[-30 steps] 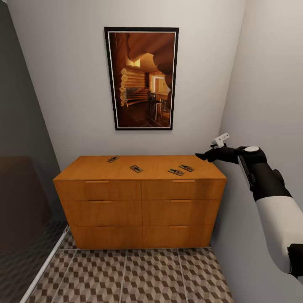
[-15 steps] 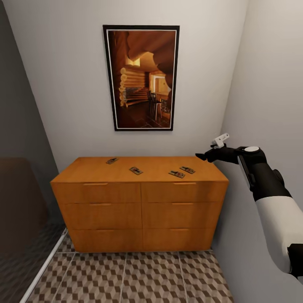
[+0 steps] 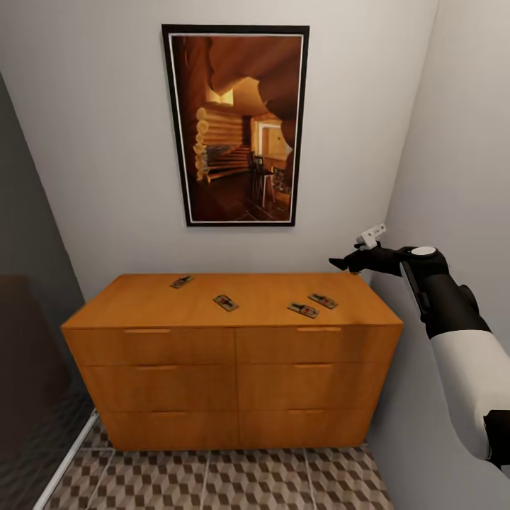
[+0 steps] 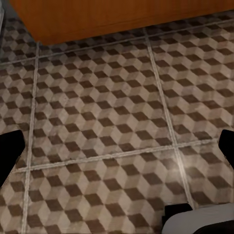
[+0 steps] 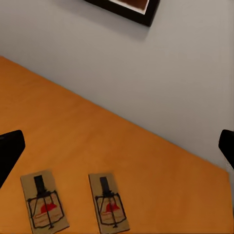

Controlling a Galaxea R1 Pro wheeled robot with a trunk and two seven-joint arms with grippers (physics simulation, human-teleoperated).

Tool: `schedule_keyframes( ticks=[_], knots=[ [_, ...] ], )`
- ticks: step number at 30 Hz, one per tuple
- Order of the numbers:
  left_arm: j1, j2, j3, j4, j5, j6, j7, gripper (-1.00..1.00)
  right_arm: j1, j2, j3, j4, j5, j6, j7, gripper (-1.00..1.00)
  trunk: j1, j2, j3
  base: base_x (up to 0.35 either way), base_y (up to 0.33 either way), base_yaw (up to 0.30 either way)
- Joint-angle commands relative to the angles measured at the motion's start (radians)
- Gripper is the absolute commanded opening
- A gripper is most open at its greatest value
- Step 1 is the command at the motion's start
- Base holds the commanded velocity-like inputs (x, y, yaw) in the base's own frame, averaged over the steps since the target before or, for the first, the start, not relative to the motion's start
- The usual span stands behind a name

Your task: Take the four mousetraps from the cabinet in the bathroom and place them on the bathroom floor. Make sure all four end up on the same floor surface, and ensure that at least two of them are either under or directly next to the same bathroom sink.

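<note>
Several mousetraps lie flat on top of the orange-brown cabinet [image 3: 234, 354]: one at the back left [image 3: 181, 282], one near the middle [image 3: 226, 302], and two close together at the right [image 3: 303, 309] [image 3: 322, 301]. My right gripper [image 3: 338, 263] hovers open above the cabinet's right end, a little above and behind that pair. In the right wrist view its fingers stand wide apart over the two traps [image 5: 45, 207] [image 5: 109, 204]. My left gripper [image 4: 117, 146] is open and empty over the cube-patterned bathroom floor [image 4: 107, 112].
A framed picture [image 3: 236, 127] hangs on the back wall above the cabinet. A grey wall [image 3: 460, 177] runs close along the right, beside my right arm. A dark glass panel [image 3: 28, 368] stands at the left. Floor tiles [image 3: 212, 482] show in front of the cabinet.
The whole view has shifted: the cabinet and picture look larger and closer, so the camera has moved towards them. The right arm keeps its pose and the traps lie as before.
</note>
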Motion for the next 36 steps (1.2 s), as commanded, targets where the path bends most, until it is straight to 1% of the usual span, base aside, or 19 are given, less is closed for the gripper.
schedule_keyframes(
  ticks=[1, 19, 25, 36],
  knots=[
    [-0.001, 0.0, 0.0, 0.001, 0.001, -0.003, -0.003, 1.0, -0.001, 0.0, 0.001, -0.001, 0.009, 0.002, 0.006, 1.0, 0.001, 0.0, -0.001, 0.329, 0.0, 0.0],
    [-0.001, -0.001, 0.0, 0.0, 0.001, -0.003, -0.003, 1.0, 0.001, 0.0, 0.001, -0.001, 0.009, 0.004, 0.007, 1.0, 0.001, 0.0, -0.001, 0.315, 0.0, 0.0],
    [-0.001, -0.001, 0.0, 0.0, 0.001, -0.003, -0.003, 1.0, 0.006, 0.0, 0.001, 0.0, 0.009, 0.005, 0.007, 1.0, 0.001, 0.0, -0.001, 0.075, 0.0, 0.0],
    [-0.001, -0.001, 0.0, 0.0, 0.002, -0.003, -0.003, 1.0, 0.008, 0.0, 0.001, 0.0, 0.008, 0.014, 0.009, 1.0, 0.001, 0.0, -0.001, 0.007, 0.0, 0.0]
  ],
)
